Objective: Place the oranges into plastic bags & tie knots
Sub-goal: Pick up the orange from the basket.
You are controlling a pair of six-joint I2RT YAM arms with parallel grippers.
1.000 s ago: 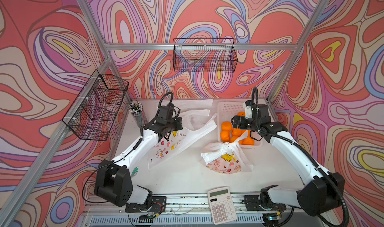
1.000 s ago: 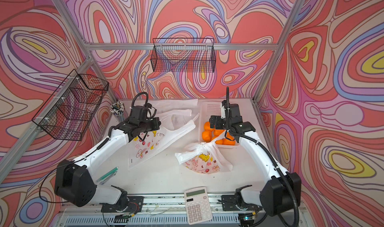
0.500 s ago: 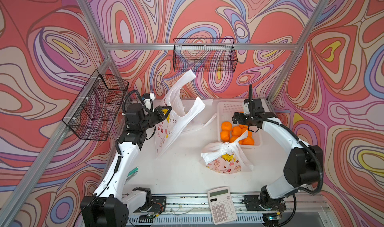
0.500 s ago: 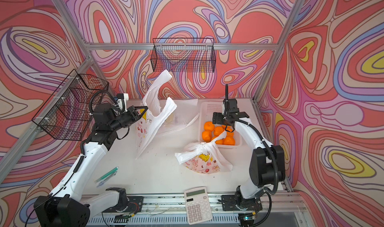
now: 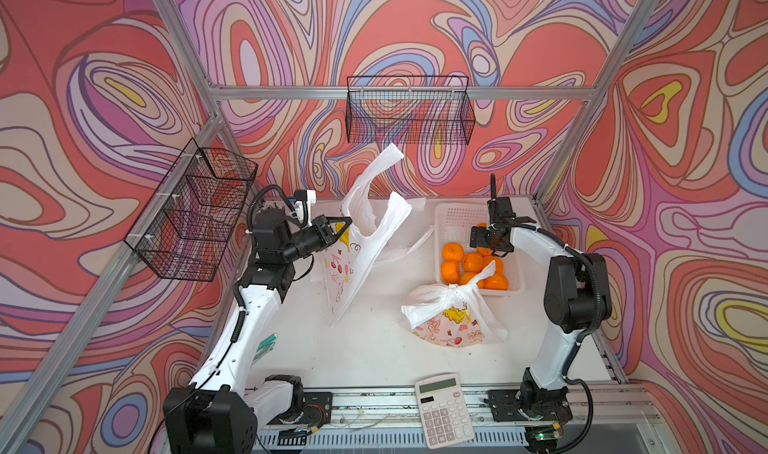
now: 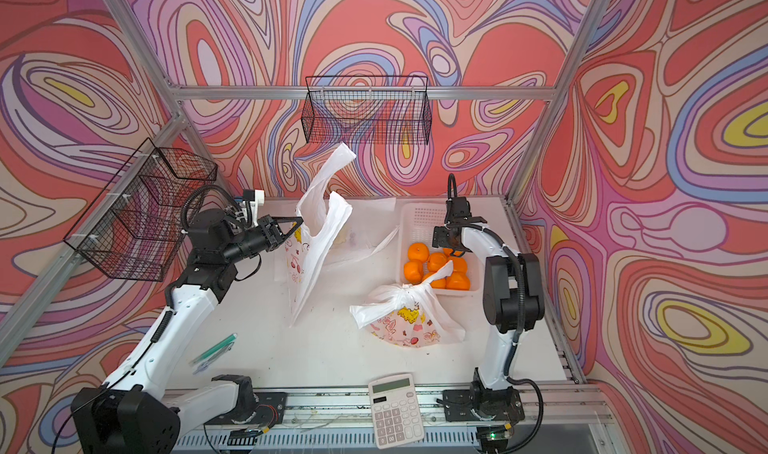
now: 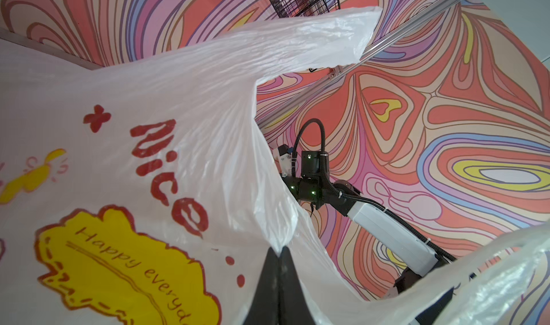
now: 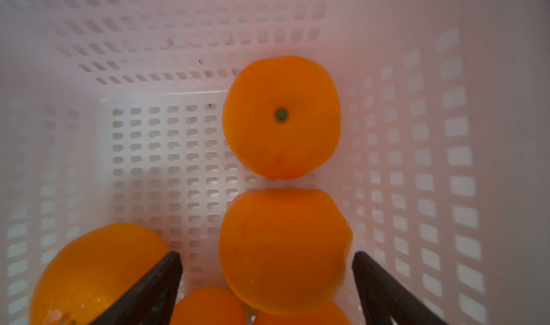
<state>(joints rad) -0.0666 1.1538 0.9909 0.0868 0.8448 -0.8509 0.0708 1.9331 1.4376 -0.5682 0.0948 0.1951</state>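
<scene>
Crinkled translucent plastic bag [image 7: 193, 100]; smooth glossy-skinned oranges [image 8: 282, 139]; matt perforated plastic basket [image 8: 166, 159]; black wire racks [image 5: 409, 115]; dull metal frame [image 5: 291, 93].

Bare table [image 5: 374, 356] between hanging bag [image 5: 357, 260] and tied bag [image 5: 457, 323]. Crowded in basket [image 5: 461, 217]: oranges [image 5: 471, 262] packed at near end, far end bare. Calculator [image 5: 442, 410] blocking front edge; pen [image 5: 266, 341] beside left arm.

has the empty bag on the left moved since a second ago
Yes. The empty bag lay flat on the table; now it hangs lifted, pinched by the left gripper, one handle reaching toward the back wire basket.
</scene>
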